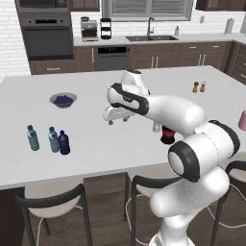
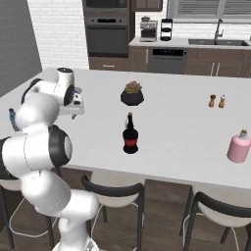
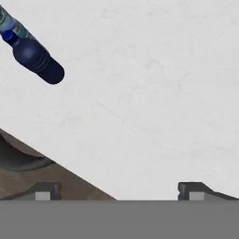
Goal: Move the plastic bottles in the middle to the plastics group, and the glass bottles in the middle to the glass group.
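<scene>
The dark navy bottle (image 1: 64,142) already stands touching the nearer of the two teal-blue bottles (image 1: 43,138) at the lower left of the left base view. The dark red bottle (image 2: 130,134) stands mid-frame in the right base view, well apart from the pale pink vessel (image 2: 239,146) at the right edge. The clear bottle (image 1: 156,127) peeks from behind my arm, so a careless swing could topple it or the red one. My gripper (image 3: 119,189) hangs wide open and empty over bare desk (image 3: 149,93), the navy bottle at the hand view's upper left.
</scene>
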### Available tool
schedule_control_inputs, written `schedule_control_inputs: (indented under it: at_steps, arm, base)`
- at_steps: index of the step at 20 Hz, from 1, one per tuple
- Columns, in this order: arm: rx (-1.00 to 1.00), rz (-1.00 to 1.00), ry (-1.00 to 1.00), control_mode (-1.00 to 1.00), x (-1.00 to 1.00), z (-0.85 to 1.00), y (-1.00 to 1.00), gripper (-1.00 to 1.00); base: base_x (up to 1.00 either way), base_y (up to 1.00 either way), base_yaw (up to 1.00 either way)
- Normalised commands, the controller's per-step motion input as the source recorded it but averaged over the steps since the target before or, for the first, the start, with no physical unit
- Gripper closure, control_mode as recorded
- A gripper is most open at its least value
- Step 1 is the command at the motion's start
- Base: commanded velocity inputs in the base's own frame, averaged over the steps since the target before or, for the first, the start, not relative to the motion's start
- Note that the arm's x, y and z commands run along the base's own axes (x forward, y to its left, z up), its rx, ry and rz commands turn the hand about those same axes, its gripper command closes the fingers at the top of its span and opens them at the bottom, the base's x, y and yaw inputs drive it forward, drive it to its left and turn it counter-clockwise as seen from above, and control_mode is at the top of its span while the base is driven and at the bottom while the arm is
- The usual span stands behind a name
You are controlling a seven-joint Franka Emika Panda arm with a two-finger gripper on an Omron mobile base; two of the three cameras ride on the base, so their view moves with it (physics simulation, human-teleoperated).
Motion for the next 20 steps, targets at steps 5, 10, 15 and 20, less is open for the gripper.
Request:
schedule_control_inputs:
  at_steps: [5,10,15,20]
  arm:
    - [-0.17,-0.19,-0.14,-1.0,-0.1,-0.03,-0.85,-1.0]
    - [-0.09,-0.34,0.0,-1.0,0.0,0.09,-0.75,-1.0]
    - [-0.02,-0.3,-0.01,-1.0,-0.13,0.14,-0.86,-1.0]
    - [0.0,-0.23,-0.05,-1.0,-0.14,0.12,-0.86,-1.0]
  base:
    - [0.0,0.0,0.0]
    - [0.0,0.0,0.0]
    - [0.0,0.0,0.0]
    - [0.0,0.0,0.0]
